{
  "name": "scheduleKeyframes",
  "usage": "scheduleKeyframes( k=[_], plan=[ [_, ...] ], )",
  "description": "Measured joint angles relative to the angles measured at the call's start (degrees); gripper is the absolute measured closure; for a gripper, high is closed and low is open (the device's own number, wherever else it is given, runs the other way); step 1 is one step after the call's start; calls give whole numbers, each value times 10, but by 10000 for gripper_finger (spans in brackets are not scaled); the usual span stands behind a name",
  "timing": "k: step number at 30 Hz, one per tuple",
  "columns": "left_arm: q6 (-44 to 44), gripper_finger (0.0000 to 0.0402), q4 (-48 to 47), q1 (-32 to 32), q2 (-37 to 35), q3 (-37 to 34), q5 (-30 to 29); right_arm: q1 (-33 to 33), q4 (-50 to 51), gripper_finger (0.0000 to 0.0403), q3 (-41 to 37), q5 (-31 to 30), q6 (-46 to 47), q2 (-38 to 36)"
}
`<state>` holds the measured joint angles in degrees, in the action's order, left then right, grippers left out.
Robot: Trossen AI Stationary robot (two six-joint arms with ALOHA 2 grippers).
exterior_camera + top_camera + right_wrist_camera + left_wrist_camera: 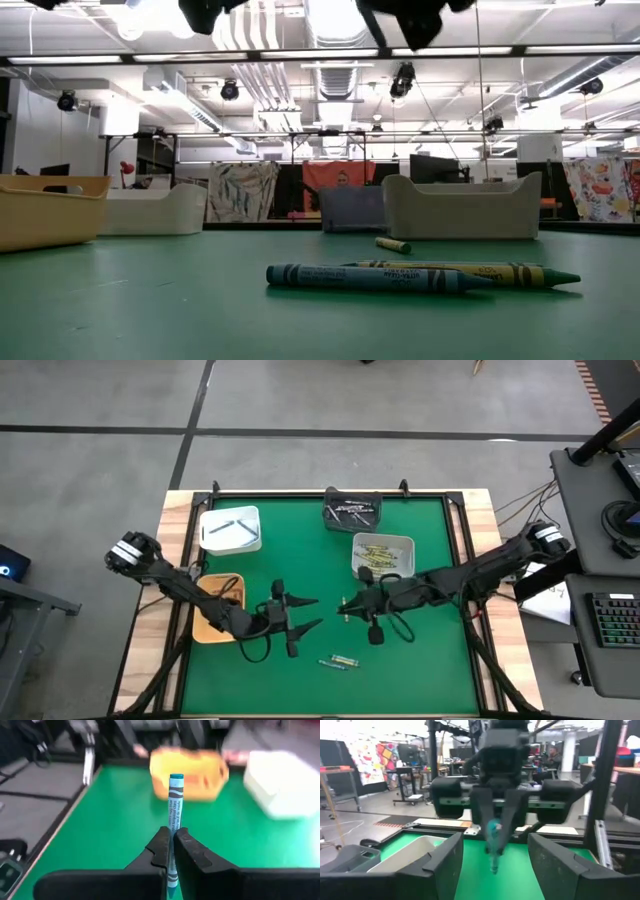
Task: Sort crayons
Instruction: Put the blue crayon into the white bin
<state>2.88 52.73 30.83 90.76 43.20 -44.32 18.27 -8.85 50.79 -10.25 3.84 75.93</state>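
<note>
At frame centre, the right tool [171, 851] pinches a slim teal-blue paper-wrapped wax crayon [175, 802] near its middle; light, stiff, probably brittle, best gripped mid-length. The left tool [297, 615] gapes wide, facing it.

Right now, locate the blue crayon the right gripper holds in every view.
High view: the blue crayon barely shows at the right gripper, mid-table, facing the open left gripper.
Low view: not in it.
Left wrist view: centre, hanging from that gripper.
Right wrist view: centre, between the fingers.
Landmark: orange tray.
</note>
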Motion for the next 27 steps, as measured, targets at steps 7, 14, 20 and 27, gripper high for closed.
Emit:
scheduleKeyframes(
  k=[7,14,20,27],
  plan=[
    [14,196,88,-19,46,5,24,0,-135,391,-21,37,-78,11],
    [62,196,144,-26,79,29,57,0,-140,391,-19,37,-86,8],
    [83,198,147,-37,105,68,98,0,-141,391,-19,37,-92,10],
    [116,255,147,-37,107,78,88,0,-141,390,-19,37,-93,10]
  ],
)
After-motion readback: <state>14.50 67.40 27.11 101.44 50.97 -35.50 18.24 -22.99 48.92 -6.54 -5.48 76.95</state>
